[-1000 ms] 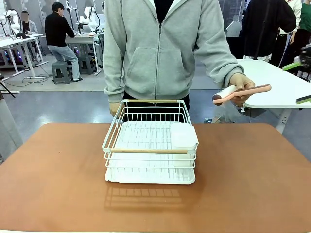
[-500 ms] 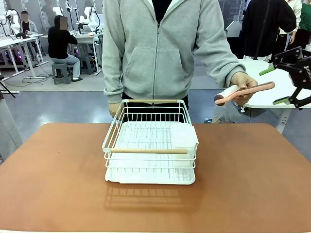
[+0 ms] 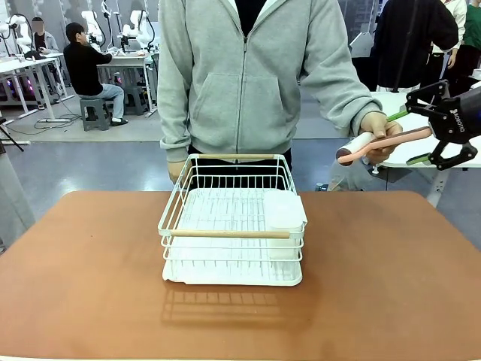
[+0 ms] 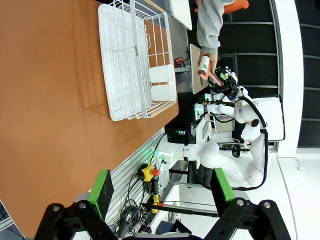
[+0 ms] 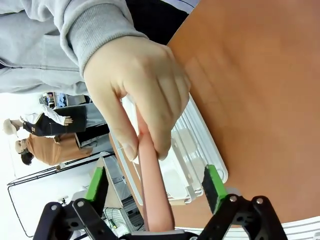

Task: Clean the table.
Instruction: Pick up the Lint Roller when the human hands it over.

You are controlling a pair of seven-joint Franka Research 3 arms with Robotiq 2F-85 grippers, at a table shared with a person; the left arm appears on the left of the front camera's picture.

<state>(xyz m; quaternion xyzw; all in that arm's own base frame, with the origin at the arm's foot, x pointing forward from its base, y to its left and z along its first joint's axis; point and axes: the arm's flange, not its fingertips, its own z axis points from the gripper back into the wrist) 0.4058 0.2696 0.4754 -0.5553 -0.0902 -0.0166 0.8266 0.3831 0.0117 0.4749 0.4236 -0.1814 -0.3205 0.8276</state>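
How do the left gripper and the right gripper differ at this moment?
The right gripper has the lint roller's pink handle between its fingers; the left gripper has nothing there. The right gripper is close to the person's hand; the left gripper is far from it. Both are open.

Table: large, rectangular, smooth matte terracotta top, far corners rounded. Standing level, spanning nearly the full width of the front view. Surface evenly coloured, with a soft sheen toward the near edge.
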